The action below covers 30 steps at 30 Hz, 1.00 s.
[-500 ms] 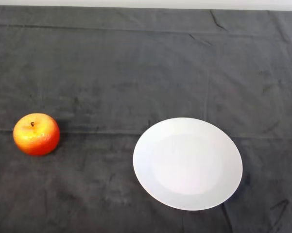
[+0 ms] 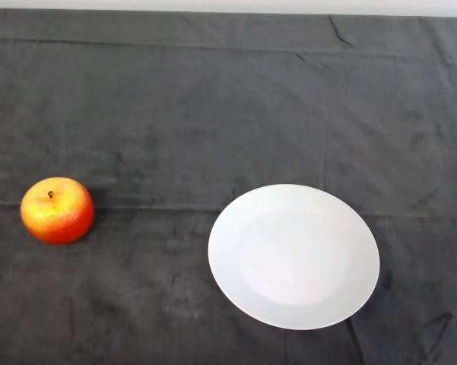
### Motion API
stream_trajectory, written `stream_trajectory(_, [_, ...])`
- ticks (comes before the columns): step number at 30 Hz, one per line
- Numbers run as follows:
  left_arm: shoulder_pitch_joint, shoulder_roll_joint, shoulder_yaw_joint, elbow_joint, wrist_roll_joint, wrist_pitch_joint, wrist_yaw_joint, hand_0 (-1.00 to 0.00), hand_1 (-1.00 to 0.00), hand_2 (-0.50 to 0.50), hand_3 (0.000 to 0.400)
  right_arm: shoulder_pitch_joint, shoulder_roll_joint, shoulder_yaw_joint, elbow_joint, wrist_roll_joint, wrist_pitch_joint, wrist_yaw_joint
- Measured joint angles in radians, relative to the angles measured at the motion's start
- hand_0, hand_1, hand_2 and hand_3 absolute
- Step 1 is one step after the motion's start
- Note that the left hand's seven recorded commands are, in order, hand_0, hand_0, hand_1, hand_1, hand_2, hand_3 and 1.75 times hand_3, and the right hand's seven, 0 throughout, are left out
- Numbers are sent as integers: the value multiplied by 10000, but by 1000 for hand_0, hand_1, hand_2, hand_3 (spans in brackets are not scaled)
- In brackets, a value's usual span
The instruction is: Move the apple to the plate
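A red and orange apple (image 2: 57, 211) stands upright on the dark cloth at the left, its stem pointing up. A white round plate (image 2: 293, 255) lies on the cloth to the right of the apple, near the front edge, with nothing on it. The two are well apart.
The dark cloth (image 2: 213, 114) covers the whole table, with creases running across it and a fold line level with the apple. A pale strip shows along the far edge.
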Motion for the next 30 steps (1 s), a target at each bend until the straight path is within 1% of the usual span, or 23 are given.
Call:
stream_trajectory(4, [-75, -113, -11, 0, 37, 0, 7, 0, 0, 0, 0, 0, 0, 0, 9, 0, -10, 0])
stream_trajectory(7, [-270, -317, -51, -1, 70, 0, 8, 0, 0, 0, 0, 0, 0, 0, 23, 0, -10, 0])
stream_trajectory(10, [-405, -375, -167, -1, 403, -1, -6, 0, 0, 0, 0, 0, 2, 0, 24, 0, -41, 0])
stream_trajectory(14, [-745, -473, -458, -10, 593, -3, -208, 0, 0, 0, 0, 0, 2, 1, 35, 0, -56, 0])
stream_trajectory(19, [-851, -801, -810, -155, 825, -26, -856, 0, 0, 0, 0, 0, 1, 1, 44, 0, -70, 0])
stream_trajectory(25, [-865, -1240, -1305, -155, 1056, -40, -1908, 0, 0, 0, 0, 0, 1, 1, 44, 0, -71, 0])
stream_trajectory(30, [-867, -1407, -1611, -155, 1174, -163, -2757, 0, 0, 0, 0, 0, 1, 1, 43, 0, -71, 0])
